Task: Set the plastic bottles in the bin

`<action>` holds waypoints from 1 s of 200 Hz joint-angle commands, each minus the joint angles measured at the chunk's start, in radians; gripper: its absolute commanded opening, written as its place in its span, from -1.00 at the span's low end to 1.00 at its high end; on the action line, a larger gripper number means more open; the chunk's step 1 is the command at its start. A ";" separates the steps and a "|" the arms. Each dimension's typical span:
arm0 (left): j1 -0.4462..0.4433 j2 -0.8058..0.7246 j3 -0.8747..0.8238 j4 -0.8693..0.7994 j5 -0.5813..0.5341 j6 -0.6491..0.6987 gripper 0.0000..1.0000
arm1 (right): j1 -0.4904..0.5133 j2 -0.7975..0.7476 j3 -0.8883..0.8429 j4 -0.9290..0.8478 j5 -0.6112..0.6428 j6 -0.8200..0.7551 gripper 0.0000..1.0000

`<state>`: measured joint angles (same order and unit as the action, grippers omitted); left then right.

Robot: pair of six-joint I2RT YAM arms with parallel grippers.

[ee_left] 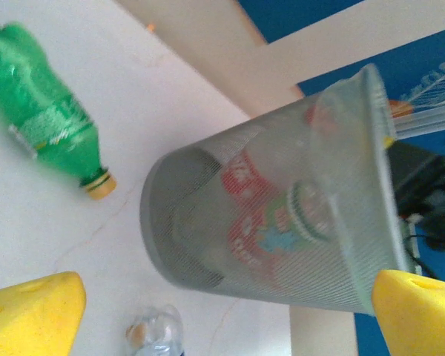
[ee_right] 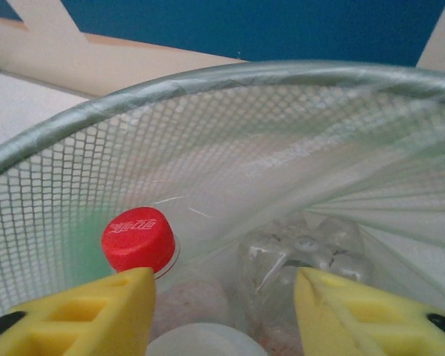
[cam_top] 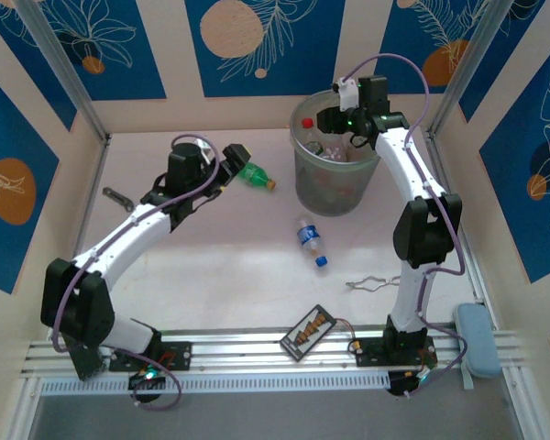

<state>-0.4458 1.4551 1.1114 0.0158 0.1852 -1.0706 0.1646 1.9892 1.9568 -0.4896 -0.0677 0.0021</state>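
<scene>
On the near table (cam_top: 211, 275) the blue-labelled bottle (cam_top: 312, 243) lies loose; further on, your left gripper (cam_top: 233, 156), jaws wide and empty, hangs high above the green bottle (cam_top: 253, 172), cap pointing toward the bin (cam_top: 335, 183). Beyond, the right gripper (cam_top: 335, 120) hangs over it, jaws parted, holding nothing.

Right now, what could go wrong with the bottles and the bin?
The green bottle lies on its side beside the bin; it might roll off if the open left jaws nudge it. The right jaws hang over the bin's mouth, so pulling away carelessly could knock its rim and tip it.
</scene>
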 commanded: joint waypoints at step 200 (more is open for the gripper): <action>-0.369 0.649 0.192 0.073 0.005 -0.329 0.96 | -0.120 -0.615 -0.351 -0.108 -0.095 0.217 0.91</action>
<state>-0.7921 2.0506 1.3018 0.0708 0.1715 -1.3533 0.0525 1.4158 1.6218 -0.5991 -0.1383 0.2058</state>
